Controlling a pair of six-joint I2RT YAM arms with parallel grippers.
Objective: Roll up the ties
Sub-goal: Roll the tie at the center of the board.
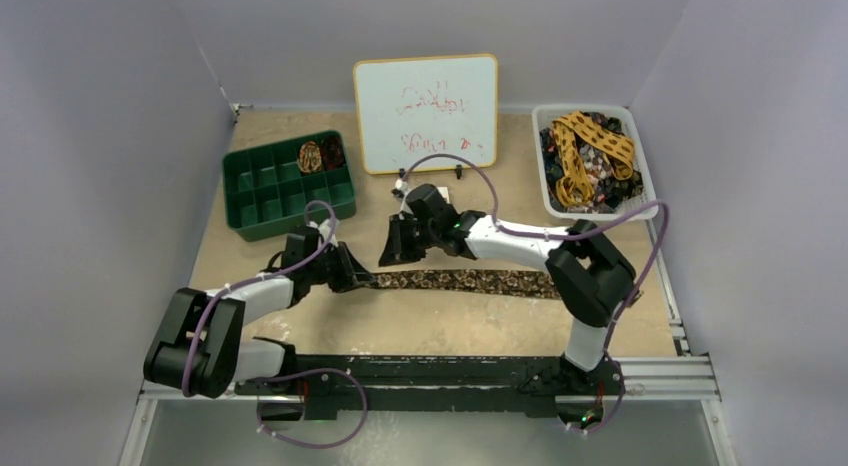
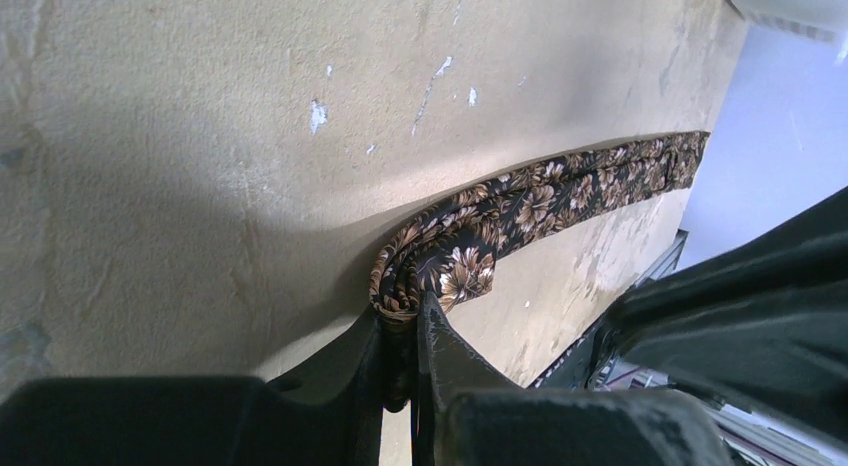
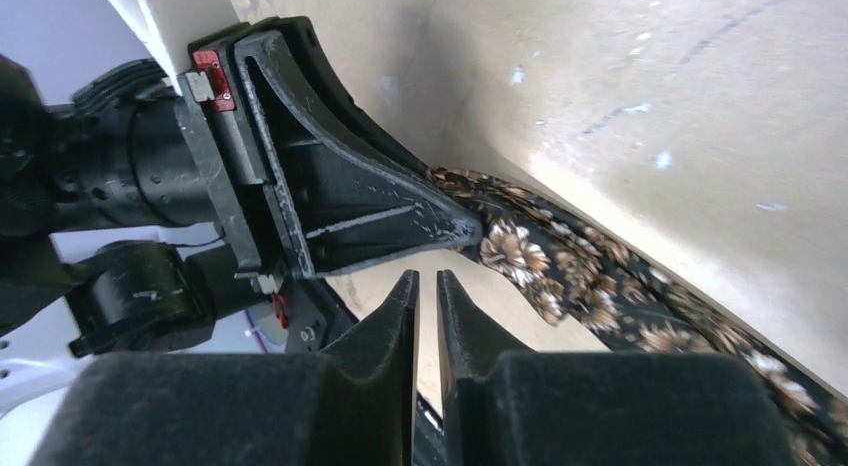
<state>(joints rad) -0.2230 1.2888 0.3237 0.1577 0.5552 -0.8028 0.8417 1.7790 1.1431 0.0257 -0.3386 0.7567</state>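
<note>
On the worktop (image 1: 430, 324), the left tool (image 2: 405, 314) pinches the tie's (image 2: 520, 201) folded end; the right tool (image 3: 427, 283) hovers just beside it, almost closed, empty.

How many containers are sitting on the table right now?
2. A green divided tray sits at the back left, with coiled ties in its back-right compartments. A white bin sits at the back right, heaped with loose ties. None seem hidden.
</note>
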